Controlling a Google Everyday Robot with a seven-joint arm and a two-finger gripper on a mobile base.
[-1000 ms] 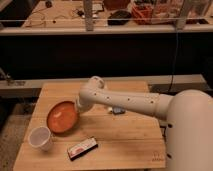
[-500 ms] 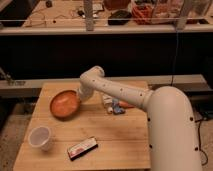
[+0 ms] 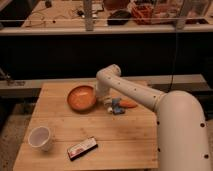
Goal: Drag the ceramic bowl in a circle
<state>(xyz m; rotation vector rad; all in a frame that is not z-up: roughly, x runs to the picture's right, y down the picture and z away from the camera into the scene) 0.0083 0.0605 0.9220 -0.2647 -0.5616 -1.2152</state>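
On the wooden table [image 3: 125,137], far side, gripper [image 3: 101,98] down low at the right edge of the ceramic bowl [image 3: 80,98], cannot tell if it is open or closed, bowl just left of it, white cup [image 3: 40,138] well apart at the front.

Wooden table [image 3: 125,135], dark panel [image 3: 60,57] behind, cluttered workbench [image 3: 55,12] beyond a metal rail [image 3: 50,31], dim warm light.
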